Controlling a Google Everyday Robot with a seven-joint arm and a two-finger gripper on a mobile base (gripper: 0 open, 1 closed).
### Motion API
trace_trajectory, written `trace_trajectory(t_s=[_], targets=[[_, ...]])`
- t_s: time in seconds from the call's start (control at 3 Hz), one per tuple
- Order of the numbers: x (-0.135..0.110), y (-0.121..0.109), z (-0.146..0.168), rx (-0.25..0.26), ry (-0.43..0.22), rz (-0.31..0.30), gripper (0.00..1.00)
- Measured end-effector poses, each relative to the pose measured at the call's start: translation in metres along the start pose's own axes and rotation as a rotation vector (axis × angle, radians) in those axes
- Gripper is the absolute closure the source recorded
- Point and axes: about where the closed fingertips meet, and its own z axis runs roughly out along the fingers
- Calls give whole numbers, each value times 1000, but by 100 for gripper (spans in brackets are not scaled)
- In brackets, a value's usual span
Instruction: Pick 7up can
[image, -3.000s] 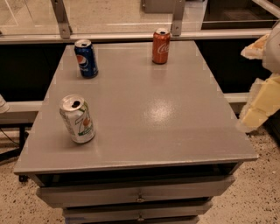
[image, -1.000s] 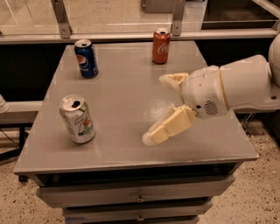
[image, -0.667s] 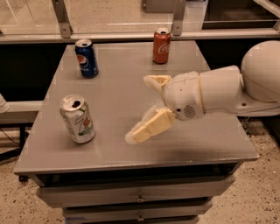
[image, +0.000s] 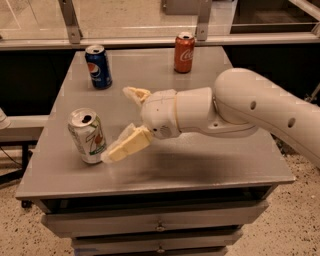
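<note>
The 7up can (image: 87, 136) stands upright near the front left of the grey table (image: 200, 165). It is silver-white with green lettering, a red spot and an open silver top. My gripper (image: 121, 121) reaches in from the right on a white arm and is open. Its near cream finger (image: 126, 145) lies low with its tip just beside the can's right side. The far finger (image: 136, 94) sits behind, apart from the can. The can is not between the fingers.
A blue Pepsi can (image: 98, 66) stands at the back left of the table. A red Coca-Cola can (image: 184, 52) stands at the back right. A metal rail (image: 150, 41) runs behind the table. Drawers (image: 160, 227) sit under the tabletop.
My arm has swept in from the right edge, leftward across the table, bringing the open gripper up to the 7up can. The cans have not moved.
</note>
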Motion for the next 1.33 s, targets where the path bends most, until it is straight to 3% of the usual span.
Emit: trace_trajectory(t_s=[0.67, 1.33], targets=[[-2, 17, 51, -38, -84, 22, 1], [0, 31, 66, -61, -119, 41, 42]])
